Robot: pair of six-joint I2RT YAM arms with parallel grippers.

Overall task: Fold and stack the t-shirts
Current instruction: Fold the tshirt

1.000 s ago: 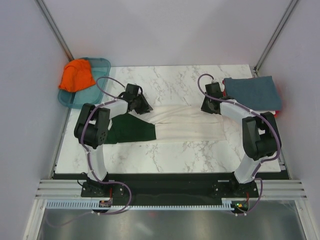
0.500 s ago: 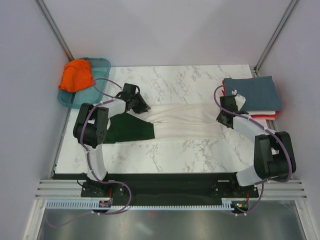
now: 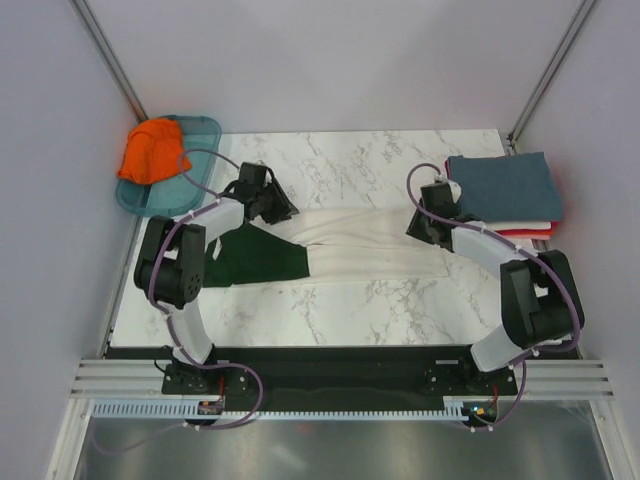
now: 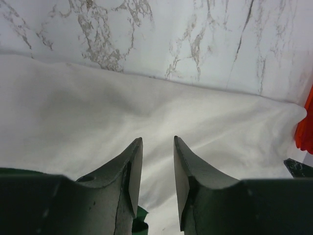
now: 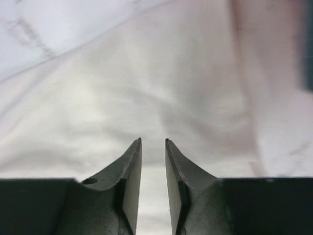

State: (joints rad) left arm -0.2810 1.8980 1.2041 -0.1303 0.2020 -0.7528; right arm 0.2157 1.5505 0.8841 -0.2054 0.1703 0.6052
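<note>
Right gripper (image 5: 152,140) has swung back from beside the stack (image 3: 505,185) to the right end of the cream t-shirt (image 3: 370,245); left gripper (image 4: 157,139) has edged leftward. Both hover over the cloth with jaws narrowly parted and empty. Done: slate-blue, white and red tees folded flat and stacked at right. Outstanding: the cream t-shirt, soft and lightly creased, a long band mid-table with its dark green sleeve (image 3: 262,256) flat, and the crumpled orange t-shirt (image 3: 153,150) in the translucent teal tray (image 3: 205,128).

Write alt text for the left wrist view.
The left gripper hangs with its jaws slightly apart and empty over a cream t-shirt. The marble table lies beyond, and a sliver of red cloth shows at the right edge.
</note>
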